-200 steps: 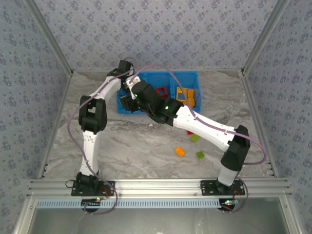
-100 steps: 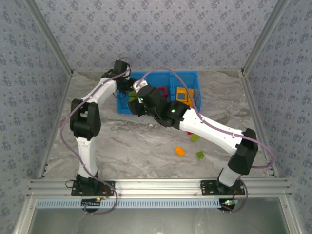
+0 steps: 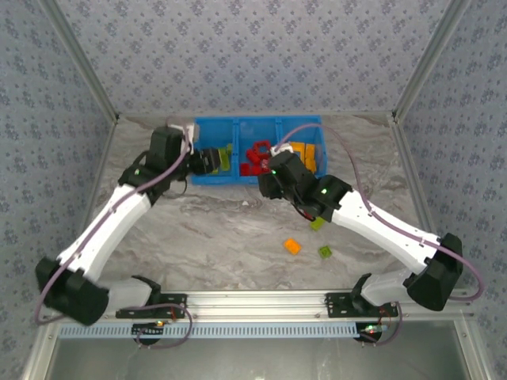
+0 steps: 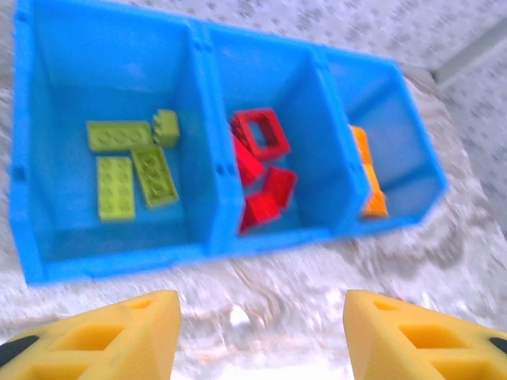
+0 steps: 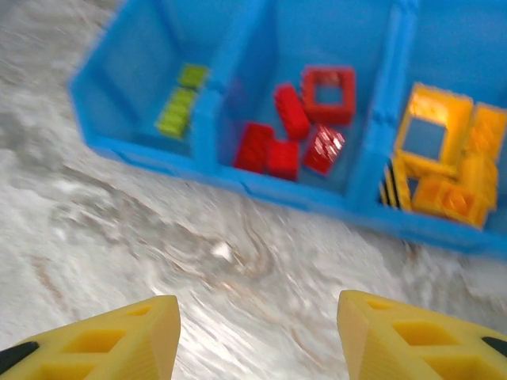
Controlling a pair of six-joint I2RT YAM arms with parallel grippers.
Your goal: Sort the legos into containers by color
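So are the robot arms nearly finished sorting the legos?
Nearly. Done: the green bricks lie in the left compartment of the blue bin, the red bricks in the middle, the orange bricks in the right. In hand: nothing; the left fingers and right fingers are open and empty. Left: a loose orange brick, a near green brick, a far green brick and a red brick on the table.

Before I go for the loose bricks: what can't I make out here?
- Top view: green brick half under the right arm; shape unclear.
- Left wrist: orange bricks partly behind the bin divider; count unclear.
- Right wrist: motion blur; red bricks merge, count unclear.
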